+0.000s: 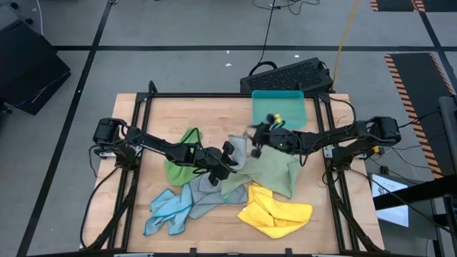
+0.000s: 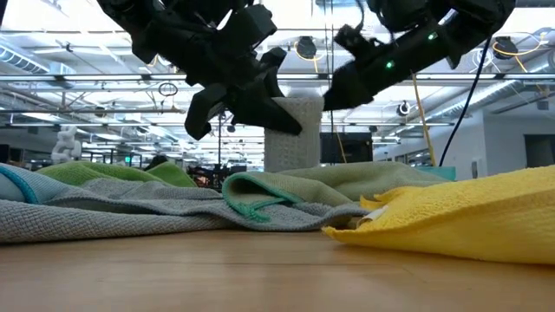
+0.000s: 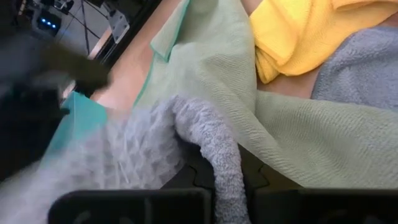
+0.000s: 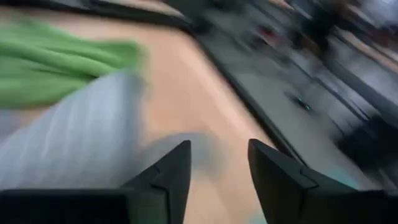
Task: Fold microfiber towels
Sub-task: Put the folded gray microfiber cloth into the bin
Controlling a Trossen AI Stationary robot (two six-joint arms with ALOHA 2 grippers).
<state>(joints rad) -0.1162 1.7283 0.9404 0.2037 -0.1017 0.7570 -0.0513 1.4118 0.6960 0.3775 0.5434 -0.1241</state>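
Teal bin at table (image 1: 178, 114) back edge, left gripper (image 1: 230, 158) clamping grey towel (image 1: 239, 146)

Both arms reach inward from the table's sides and meet near its middle, raised above the surface. The left gripper (image 1: 230, 158) points toward the centre from the left, its fingers closed tight. The right gripper (image 1: 257, 134) comes in from the right, just beside it, with its two fingers (image 4: 171, 177) parted.
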